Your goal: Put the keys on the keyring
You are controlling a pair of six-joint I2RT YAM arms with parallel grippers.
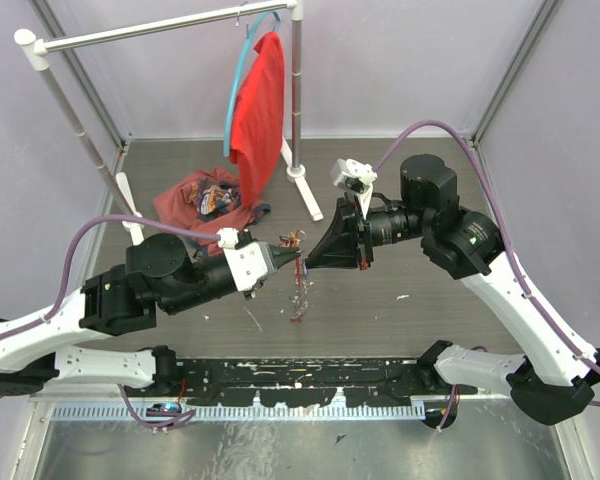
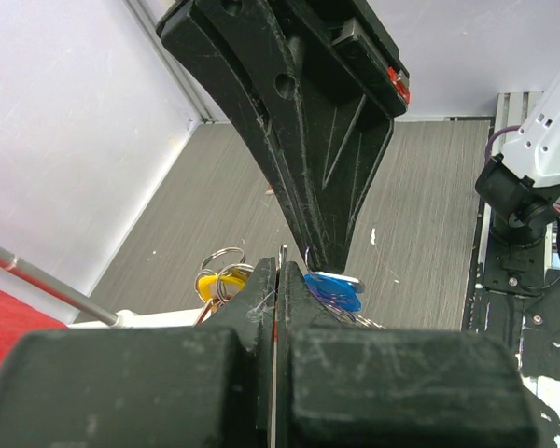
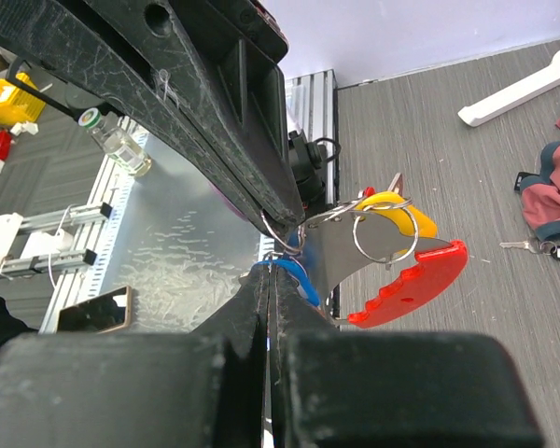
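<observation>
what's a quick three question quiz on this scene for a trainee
1. True or false: the left gripper and right gripper are both open.
2. The shirt hanging on the rack is: A green, B red, C black.
3. Name the three head colours among the keys in the right wrist view.
Key: 1 false, both are shut, holding the keys between them. 2 B. 3 red, yellow, blue.
</observation>
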